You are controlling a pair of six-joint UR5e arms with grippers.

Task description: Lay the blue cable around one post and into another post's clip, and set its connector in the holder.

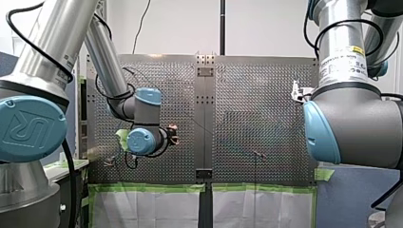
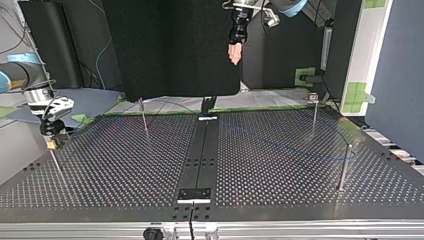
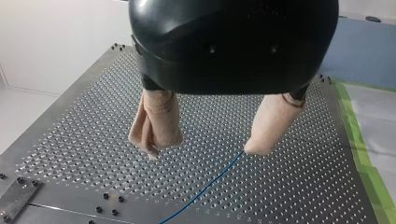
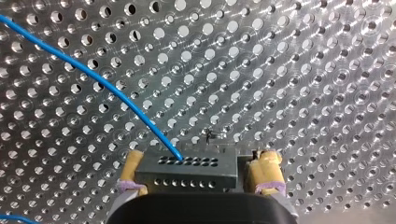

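Right wrist view: connector (image 4: 187, 170) between fingers (image 4: 267, 169)

**Desk:** What lies beside the dark centre strip (image 2: 199, 150) of the perforated table (image 2: 280, 180)?

**Photographer:** The blue cable (image 2: 280, 143). It trails from the strip's far end toward the view's right and reaches a thin post (image 2: 343, 167). Whether it rounds the post is unclear.

**Desk:** And the arms?

**Photographer:** My left gripper (image 2: 234, 59), pale-padded, hangs high above the strip's far end. My right gripper (image 2: 51, 140) sits low, well off to the strip's left.
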